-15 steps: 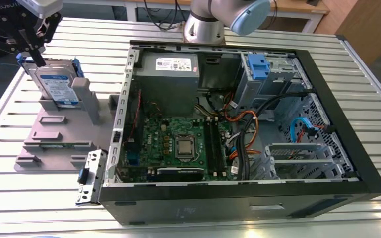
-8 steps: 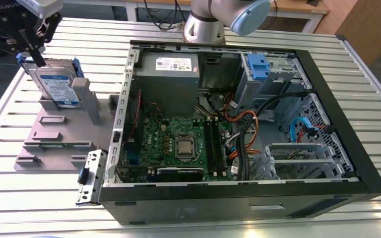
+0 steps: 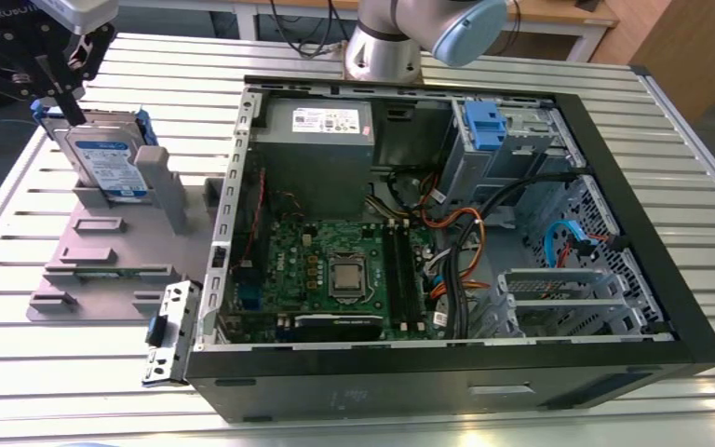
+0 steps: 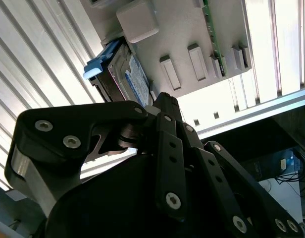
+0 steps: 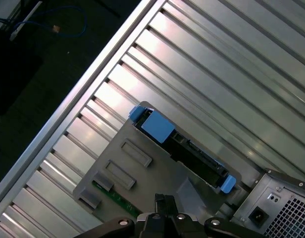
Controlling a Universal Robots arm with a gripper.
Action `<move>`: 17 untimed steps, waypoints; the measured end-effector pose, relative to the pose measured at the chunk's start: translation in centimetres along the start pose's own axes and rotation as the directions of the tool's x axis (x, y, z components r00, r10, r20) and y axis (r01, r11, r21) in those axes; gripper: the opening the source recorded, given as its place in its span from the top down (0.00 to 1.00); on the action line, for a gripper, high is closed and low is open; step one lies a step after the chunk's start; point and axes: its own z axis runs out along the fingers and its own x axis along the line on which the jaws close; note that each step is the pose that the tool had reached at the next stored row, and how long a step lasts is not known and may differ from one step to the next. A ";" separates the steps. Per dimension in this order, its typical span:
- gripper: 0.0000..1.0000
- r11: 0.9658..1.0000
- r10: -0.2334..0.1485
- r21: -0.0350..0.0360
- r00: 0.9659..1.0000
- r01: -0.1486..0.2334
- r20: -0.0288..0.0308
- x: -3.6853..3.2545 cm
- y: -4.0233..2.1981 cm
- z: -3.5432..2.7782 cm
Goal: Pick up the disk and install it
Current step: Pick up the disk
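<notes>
my gripper (image 3: 70, 104) hangs at the exterior view's upper left, its body cut off by the frame's edge. its tip reaches down to the top edge of the disk (image 3: 107, 160). whether it touches there i cannot make out, and the gripper is pressed together, holding nothing. in the second wrist view my own black linkage covers the spot where the disk (image 4: 127, 74) runs behind it.

the disk stands upright on its edge in a grey fixture (image 3: 90, 250) on the slatted metal counter (image 3: 47, 382). it is to the exterior view's left of the open computer case (image 3: 445, 368) and apart from it. blue rails frame it, and its white-and-blue label faces the exterior camera. a grey post (image 3: 159, 182) of the fixture hides its lower corner. in the first wrist view i see the disk (image 5: 194, 156) edge-on, a dark strip between two blue ends, and a corner of the case (image 5: 276, 208) is cut off near it.

inside the case lie a green board (image 3: 332, 270) and a grey metal box (image 3: 314, 121). a small blue clip (image 3: 482, 126) sits in the drive cage, whose depth is too shadowed to read. the arm (image 3: 395, 37) is cut off at the top.
</notes>
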 end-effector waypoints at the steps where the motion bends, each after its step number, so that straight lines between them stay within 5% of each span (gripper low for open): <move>1: 0.89 1.000 -0.001 0.000 1.000 0.001 0.000 0.00 0.00 0.00; 17: 0.89 1.000 -0.010 0.000 1.000 0.010 0.000 0.00 0.00 0.00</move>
